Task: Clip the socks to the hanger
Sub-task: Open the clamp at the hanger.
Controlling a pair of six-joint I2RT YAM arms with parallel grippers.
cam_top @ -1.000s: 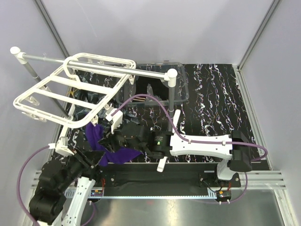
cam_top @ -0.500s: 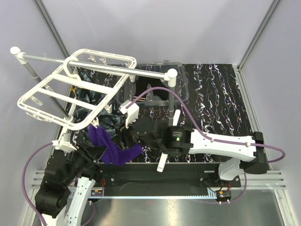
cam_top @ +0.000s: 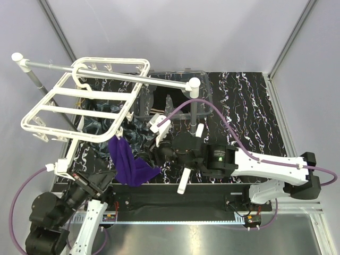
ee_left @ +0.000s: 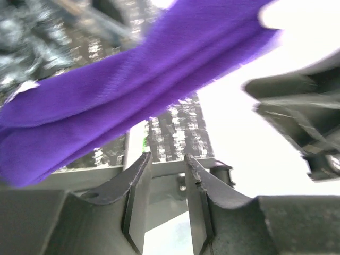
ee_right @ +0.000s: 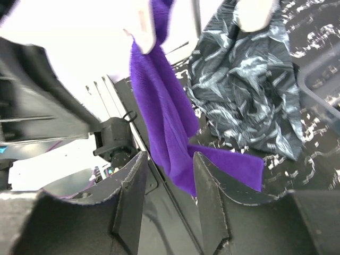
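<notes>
The bright purple sock hangs from a clip at the near corner of the white grid hanger, and its toe rests on the table. In the right wrist view the purple sock dangles from a white clip just beyond my open right gripper. In the top view the right gripper is beside the sock and empty. My left gripper is open and empty, low and left of the sock. The sock passes above the left gripper. A crumpled black plastic bag lies under the hanger.
The hanger hangs on a silver rod stand with white caps. A clear plastic bin with more socks stands behind it. The black plastic bag lies right of the purple sock. The table's front rail is near both arms.
The left gripper rose a little. The right gripper moved right, away from the clip. The hanger swung level and the sock now hangs free.
</notes>
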